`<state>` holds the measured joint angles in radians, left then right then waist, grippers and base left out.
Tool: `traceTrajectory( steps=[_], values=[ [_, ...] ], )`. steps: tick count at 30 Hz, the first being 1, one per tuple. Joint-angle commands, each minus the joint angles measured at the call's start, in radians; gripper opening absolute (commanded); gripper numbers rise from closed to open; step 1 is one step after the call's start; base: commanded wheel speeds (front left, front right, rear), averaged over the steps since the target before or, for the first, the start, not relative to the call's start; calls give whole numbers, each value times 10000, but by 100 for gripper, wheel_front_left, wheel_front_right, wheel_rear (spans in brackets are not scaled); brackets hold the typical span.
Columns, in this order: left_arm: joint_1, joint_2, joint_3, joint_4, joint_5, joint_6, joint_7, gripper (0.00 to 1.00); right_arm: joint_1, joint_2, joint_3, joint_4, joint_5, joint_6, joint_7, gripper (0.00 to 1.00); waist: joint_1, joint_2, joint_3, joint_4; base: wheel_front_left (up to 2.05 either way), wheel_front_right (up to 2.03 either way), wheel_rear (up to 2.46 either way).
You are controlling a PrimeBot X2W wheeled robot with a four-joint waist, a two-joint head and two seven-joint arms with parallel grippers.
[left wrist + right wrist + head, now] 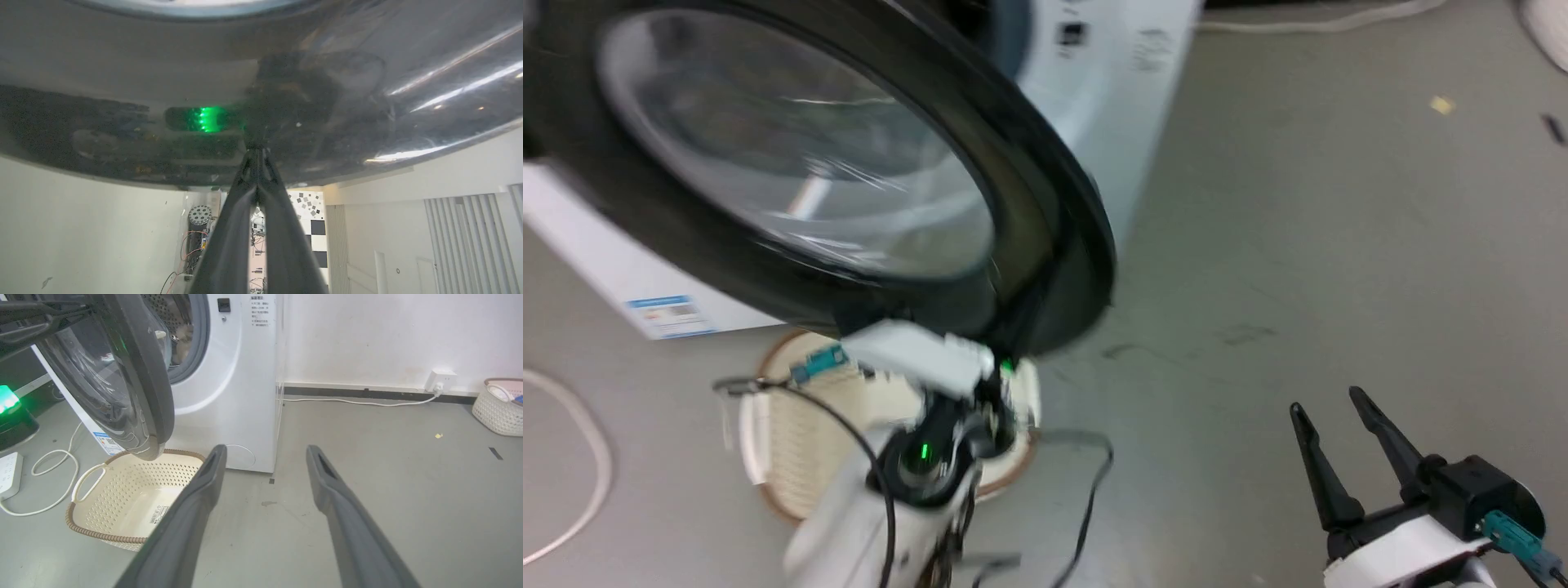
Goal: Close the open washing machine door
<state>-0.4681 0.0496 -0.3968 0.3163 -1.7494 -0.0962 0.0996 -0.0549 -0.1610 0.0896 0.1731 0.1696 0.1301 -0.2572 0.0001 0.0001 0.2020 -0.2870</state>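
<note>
Well out from the front of the machine (245, 396), the door (151, 375) stands open. From the right wrist you see it almost edge-on: its lower rim shows just above the basket (94, 535), its glass bulge faces back toward the drum opening (179, 330), and its glossy outer face is turned away from the machine. That outer face is what matters to you, because the closing push has to go square into it and on toward the opening, following the door's swing. Your left gripper (255, 157) sits on the correct side for that. Its jaws are pressed together into a single point, and the left wrist view sets that point against the dark lower band of the door, meeting its own reflection. It looks like contact, though the head view is blurred there and you can't rule out a slight gap between tips and rim. Your right gripper (1325, 398) is well apart from the door, well above the floor (1339, 204) off to the right, with its jaws spread wide and holding nothing. So the left arm is plainly the nearer one. I'd judge the move is its to make, pushing out near the rim rather than close to the hinge side. Watch that the narrow tip doesn't skate off the slick, curved face.
</note>
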Motion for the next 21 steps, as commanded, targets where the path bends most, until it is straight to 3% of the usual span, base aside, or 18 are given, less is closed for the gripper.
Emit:
traceTrajectory(
  steps=[1, 10, 16, 17, 18, 21],
  values=[
    [-492, 7, -94, 330, -127, -112, -366, 0, -182, 84, 40, 39, 92, 6, -45, 100, -1, -1, 558, -828, 0, 0, 0],
    [-2381, 7, -682, 2447, -917, -328, -1600, 0, -294, 289, 81, 133, 163, 6, -45, 100, -1, -1, 722, -1210, 0, 0, 0],
    [-1841, 9, -590, 1719, -741, -341, -1748, 0, -169, 220, 55, 23, 178, 6, -45, 100, -1, -1, 356, -619, 0, 0, 0],
    [-1593, 23, -553, 1463, -641, -342, -1713, 45, -115, 193, 1, -1, 166, 6, -45, 100, -1, -1, 254, -455, 0, 0, 0],
    [-1316, 63, -509, 1176, -521, -342, -1702, 100, -62, 172, -47, -22, 144, 6, -45, 100, -1, -1, 158, -301, 0, 0, 0],
    [-246, 151, -192, 124, -447, -343, -1643, 100, 144, 113, -141, -59, 38, 6, -45, 100, -1, -1, -227, 219, 0, 0, 0]
  ],
)
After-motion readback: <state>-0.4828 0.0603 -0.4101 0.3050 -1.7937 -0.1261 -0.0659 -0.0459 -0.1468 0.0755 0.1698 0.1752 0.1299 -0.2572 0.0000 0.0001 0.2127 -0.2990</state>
